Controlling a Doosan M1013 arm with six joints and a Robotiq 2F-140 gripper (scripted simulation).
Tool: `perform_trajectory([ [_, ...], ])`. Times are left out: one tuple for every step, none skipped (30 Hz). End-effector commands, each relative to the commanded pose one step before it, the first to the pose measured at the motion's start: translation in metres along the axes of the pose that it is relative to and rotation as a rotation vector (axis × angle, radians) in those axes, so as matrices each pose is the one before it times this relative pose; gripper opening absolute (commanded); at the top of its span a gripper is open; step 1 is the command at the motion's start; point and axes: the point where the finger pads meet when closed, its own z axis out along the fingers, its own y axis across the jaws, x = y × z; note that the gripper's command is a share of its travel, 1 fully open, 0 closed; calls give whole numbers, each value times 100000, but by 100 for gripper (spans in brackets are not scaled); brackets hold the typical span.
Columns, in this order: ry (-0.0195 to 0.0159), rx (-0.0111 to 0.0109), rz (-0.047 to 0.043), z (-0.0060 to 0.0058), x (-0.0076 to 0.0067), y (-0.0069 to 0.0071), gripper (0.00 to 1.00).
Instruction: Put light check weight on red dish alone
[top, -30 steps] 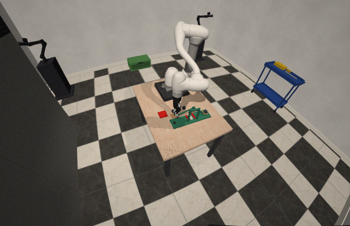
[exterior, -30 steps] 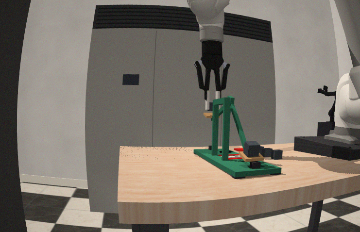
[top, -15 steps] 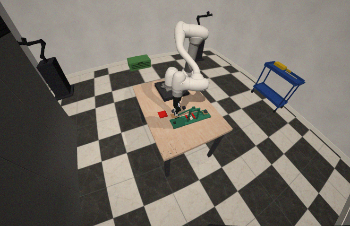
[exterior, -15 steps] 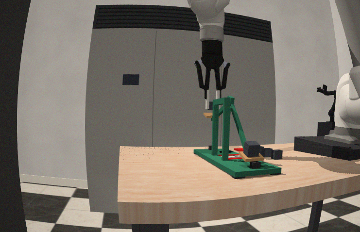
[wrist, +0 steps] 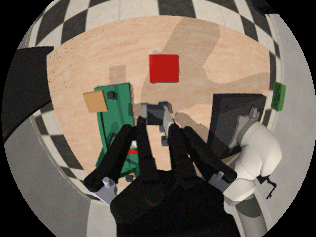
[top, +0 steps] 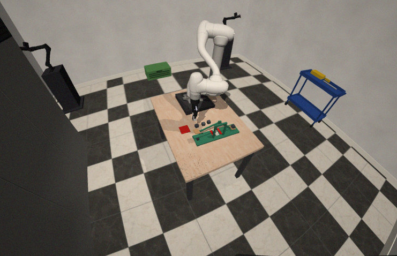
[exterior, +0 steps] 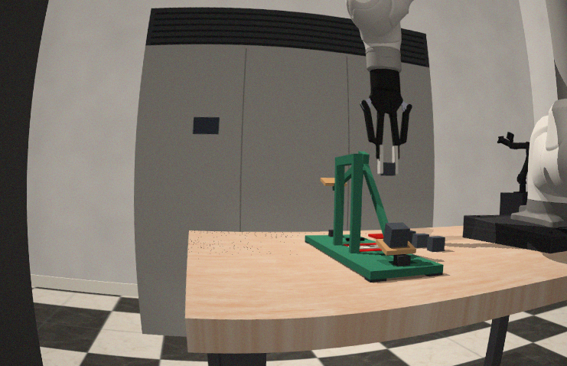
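My gripper (top: pixel 194 117) (exterior: pixel 387 167) (wrist: pixel 154 112) is shut on a dark grey cube weight, held in the air above the table beside the balance. The green rocker balance (top: pixel 204 141) (exterior: pixel 356 207) (wrist: pixel 123 99) is tipped: its empty wooden pan (exterior: pixel 328 181) (wrist: pixel 95 101) is high, and its other pan, carrying a dark weight (top: pixel 232 126) (exterior: pixel 396 234), is low. The pointer is too small to read. Three more weights stand in a row on the table, among them one (top: pixel 196 125) nearest the dish and one (top: pixel 208 121) (exterior: pixel 435 243) farthest. The red dish (top: pixel 184 129) (wrist: pixel 164 68) lies flat, with nothing on it.
The wooden table (top: pixel 189 163) (exterior: pixel 249 293) carries everything. The arm's black base plate (top: pixel 182 104) (wrist: pixel 222 116) stands at the table's far end. The balance's upright frame (exterior: pixel 356 172) rises between its pans. A blue cart (top: pixel 322 83) and a green chest (top: pixel 158 70) stand away on the floor.
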Motion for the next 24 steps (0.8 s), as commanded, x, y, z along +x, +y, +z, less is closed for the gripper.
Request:
perform_trajectory([
  [343, 157, -154, -110, 841, 2976, 24],
  [0, 0, 0, 0, 57, 457, 24],
  [0, 0, 0, 0, 41, 331, 24],
  [0, 0, 0, 0, 27, 216, 24],
  [0, 0, 0, 0, 15, 119, 24],
  [0, 0, 0, 0, 6, 47, 24],
  [0, 0, 0, 0, 1, 7, 24],
  [1, 1, 0, 8, -25, -6, 24],
  [4, 3, -3, 51, -159, -41, 24],
  [10, 8, -7, 125, -392, -97, 24],
  [17, 14, -12, 219, -690, -161, 24],
  [22, 20, -17, 324, -1022, -215, 24],
  [26, 24, -20, 429, -1362, -244, 24],
  [0, 0, 0, 0, 0, 0, 24],
  [0, 0, 0, 0, 0, 0, 24],
  [25, 27, -21, 529, -1684, -235, 24],
  [21, 27, -20, 615, -1966, -183, 24],
  [14, 24, -17, 683, -2188, -88, 24],
  [0, 0, 0, 0, 0, 0, 24],
  [5, 17, -11, 729, -2335, 40, 24],
  [0, 0, 0, 0, 0, 0, 24],
  [-5, 8, -4, 751, -2397, 185, 24],
  [0, 0, 0, 0, 0, 0, 24],
  [-14, -2, 3, 748, -2369, 330, 24],
])
